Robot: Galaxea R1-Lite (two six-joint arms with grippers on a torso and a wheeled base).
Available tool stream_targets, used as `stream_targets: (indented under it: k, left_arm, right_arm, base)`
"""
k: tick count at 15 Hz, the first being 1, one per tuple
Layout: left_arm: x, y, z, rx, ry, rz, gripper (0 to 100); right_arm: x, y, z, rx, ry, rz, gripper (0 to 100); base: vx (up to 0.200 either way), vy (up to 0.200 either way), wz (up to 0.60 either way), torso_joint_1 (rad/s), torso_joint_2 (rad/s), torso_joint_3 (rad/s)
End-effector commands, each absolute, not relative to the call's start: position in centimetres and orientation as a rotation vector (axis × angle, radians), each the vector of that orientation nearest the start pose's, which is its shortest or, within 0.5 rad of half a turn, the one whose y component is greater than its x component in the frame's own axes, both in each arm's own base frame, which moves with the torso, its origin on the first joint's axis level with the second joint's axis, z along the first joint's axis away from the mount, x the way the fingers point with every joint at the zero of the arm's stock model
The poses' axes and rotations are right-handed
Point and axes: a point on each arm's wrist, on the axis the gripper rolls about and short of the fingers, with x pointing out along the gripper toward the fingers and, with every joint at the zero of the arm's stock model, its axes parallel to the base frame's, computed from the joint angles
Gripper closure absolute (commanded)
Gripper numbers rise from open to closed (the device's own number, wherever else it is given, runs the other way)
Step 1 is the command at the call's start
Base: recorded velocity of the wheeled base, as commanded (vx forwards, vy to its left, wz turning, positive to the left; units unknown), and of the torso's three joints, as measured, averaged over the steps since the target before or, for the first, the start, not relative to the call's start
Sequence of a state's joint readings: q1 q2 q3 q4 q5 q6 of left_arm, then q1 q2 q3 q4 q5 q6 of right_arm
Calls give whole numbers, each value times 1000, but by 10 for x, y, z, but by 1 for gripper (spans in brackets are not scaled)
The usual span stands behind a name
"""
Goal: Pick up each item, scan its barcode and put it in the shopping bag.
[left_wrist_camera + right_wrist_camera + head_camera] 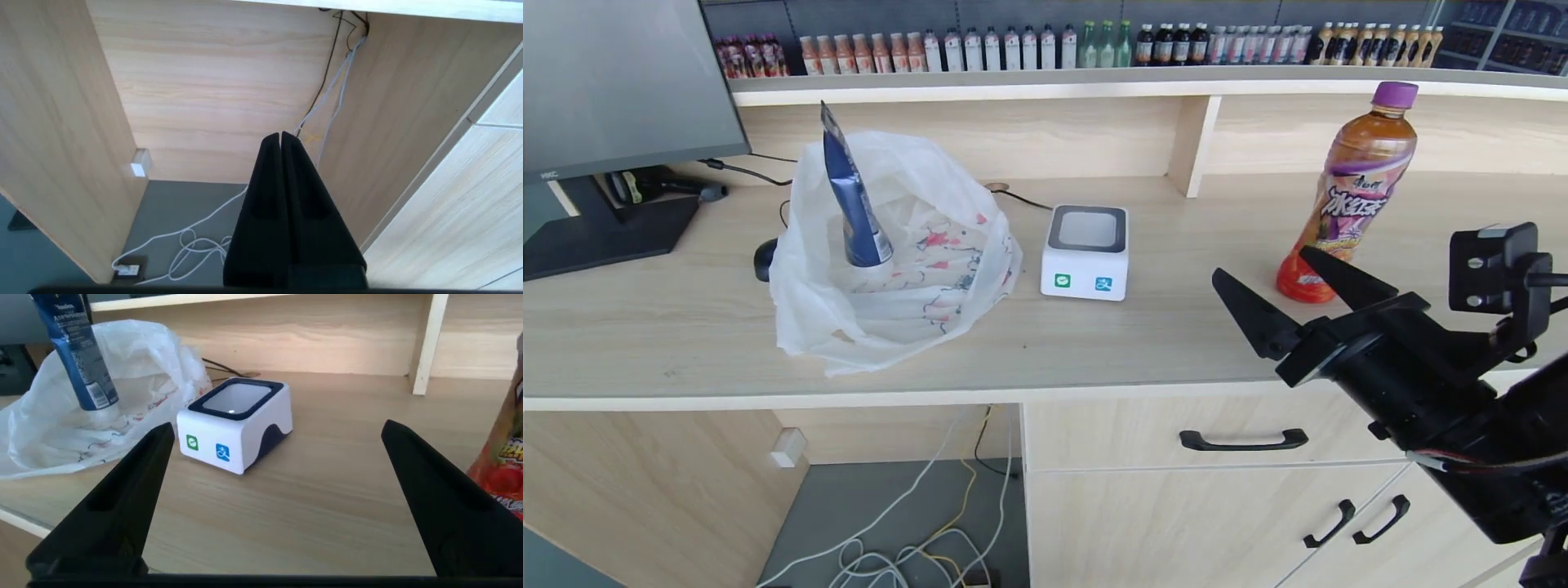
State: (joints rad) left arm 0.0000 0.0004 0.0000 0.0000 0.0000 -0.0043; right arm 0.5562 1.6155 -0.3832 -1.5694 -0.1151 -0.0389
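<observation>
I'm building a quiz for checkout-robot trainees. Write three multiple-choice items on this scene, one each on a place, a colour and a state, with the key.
1. Where does the white scanner stand on the counter?
A. Between the shopping bag and the tea bottle.
B. Inside the bag.
C. On the monitor's stand.

2. What colour is the bottle's cap?
A. Green.
B. Purple.
C. White.

3. How do the jaws of the right gripper stand?
A. Shut on the bottle.
B. Shut on nothing.
C. Open, holding nothing.

1 A: bag on one side, bottle on the other.
2 B: the cap shows purple.
3 C: the jaws are spread with nothing between them.
</observation>
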Motion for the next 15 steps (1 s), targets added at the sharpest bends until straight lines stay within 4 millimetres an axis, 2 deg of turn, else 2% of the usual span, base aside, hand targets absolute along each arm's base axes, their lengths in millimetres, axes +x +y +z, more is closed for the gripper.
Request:
stream_targets:
  k: [1,9,13,15]
  left_arm:
    - [-23,0,75,-5,0,0,100]
    - [-23,0,75,-3,0,0,100]
    - [-23,0,75,2,0,0,100]
    - [-23,0,75,2,0,0,100]
  right_arm:
    - [206,125,190,69,-313,430,0]
    - [205,125,188,66,-305,432,0]
    - [209,127,195,44,-343,427,0]
    - [218,135,210,49,-359,434,0]
  base:
    - [0,-200,0,-2,2,-2]
    - [0,-200,0,3,2,5]
    - [0,0,0,0,0,0]
    - [0,0,0,0,0,0]
